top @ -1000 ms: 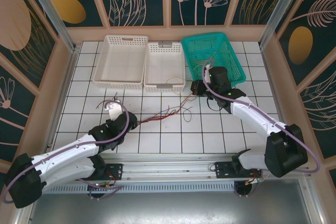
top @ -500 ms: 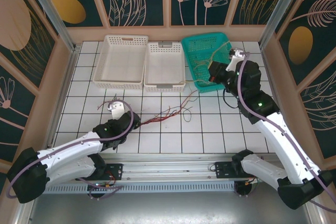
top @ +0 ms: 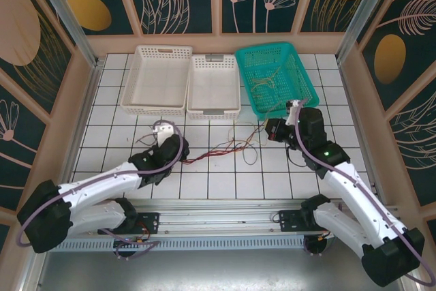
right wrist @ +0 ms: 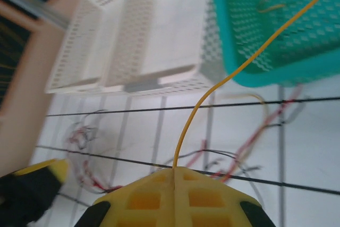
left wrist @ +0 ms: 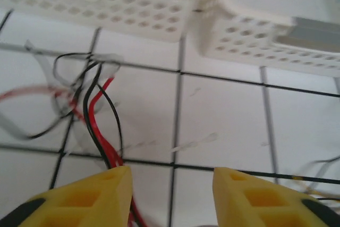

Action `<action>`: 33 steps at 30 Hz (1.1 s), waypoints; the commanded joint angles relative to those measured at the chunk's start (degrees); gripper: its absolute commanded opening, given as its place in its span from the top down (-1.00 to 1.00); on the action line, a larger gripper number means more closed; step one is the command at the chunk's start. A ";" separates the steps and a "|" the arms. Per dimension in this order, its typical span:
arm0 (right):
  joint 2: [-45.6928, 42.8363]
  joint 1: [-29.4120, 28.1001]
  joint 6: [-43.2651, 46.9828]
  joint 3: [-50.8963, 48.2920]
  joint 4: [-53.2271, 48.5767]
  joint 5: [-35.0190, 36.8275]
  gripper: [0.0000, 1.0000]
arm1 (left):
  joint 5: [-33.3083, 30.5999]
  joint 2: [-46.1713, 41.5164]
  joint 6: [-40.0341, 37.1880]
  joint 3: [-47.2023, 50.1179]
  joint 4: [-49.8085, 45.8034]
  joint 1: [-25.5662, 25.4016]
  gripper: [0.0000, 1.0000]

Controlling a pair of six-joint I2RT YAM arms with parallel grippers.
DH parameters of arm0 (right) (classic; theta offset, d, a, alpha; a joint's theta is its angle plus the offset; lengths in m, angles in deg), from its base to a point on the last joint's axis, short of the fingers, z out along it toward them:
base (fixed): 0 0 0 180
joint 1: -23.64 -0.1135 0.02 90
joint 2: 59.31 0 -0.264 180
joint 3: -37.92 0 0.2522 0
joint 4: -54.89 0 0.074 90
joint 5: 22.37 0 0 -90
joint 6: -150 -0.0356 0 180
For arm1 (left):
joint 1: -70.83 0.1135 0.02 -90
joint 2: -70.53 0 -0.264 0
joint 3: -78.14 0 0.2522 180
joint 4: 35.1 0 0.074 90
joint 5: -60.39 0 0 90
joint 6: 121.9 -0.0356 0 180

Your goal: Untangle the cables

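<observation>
Right wrist view: right gripper [right wrist: 174, 171] clamped on 1 yellow cable [right wrist: 234, 73] arcing across the teal basket [right wrist: 297, 70]. Left wrist view: left gripper [left wrist: 172, 176] parted, gripping nothing, red and black cables [left wrist: 91, 111] beside 1 finger. Top view: cables [top: 228, 146] strewn on tiles between both arms.

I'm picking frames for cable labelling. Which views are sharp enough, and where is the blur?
Top external: sharp and evenly lit, the cables thin but traceable. Left wrist: soft overall, the red cable readable, the yellow fingers blurred up close. Right wrist: blurred, worst at the left edge and across the white baskets; the yellow cable is crisp.
</observation>
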 commanded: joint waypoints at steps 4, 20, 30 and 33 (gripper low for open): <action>3.16 -0.52 -6.36 -4.86 14.74 -13.49 1.00 | 10.67 10.71 -4.25 -11.17 9.04 0.17 -0.13; 6.08 -0.57 -8.99 -2.18 17.39 -12.41 1.00 | 48.03 18.60 -10.61 -10.12 37.14 -4.36 -0.47; 7.25 0.00 -10.98 -1.27 20.65 -15.74 1.00 | 55.79 20.89 -13.46 -8.29 39.40 -5.81 -0.49; 7.04 0.08 -11.33 -1.32 21.25 -16.96 1.00 | 52.89 21.62 -15.45 -8.99 36.85 -5.86 -0.49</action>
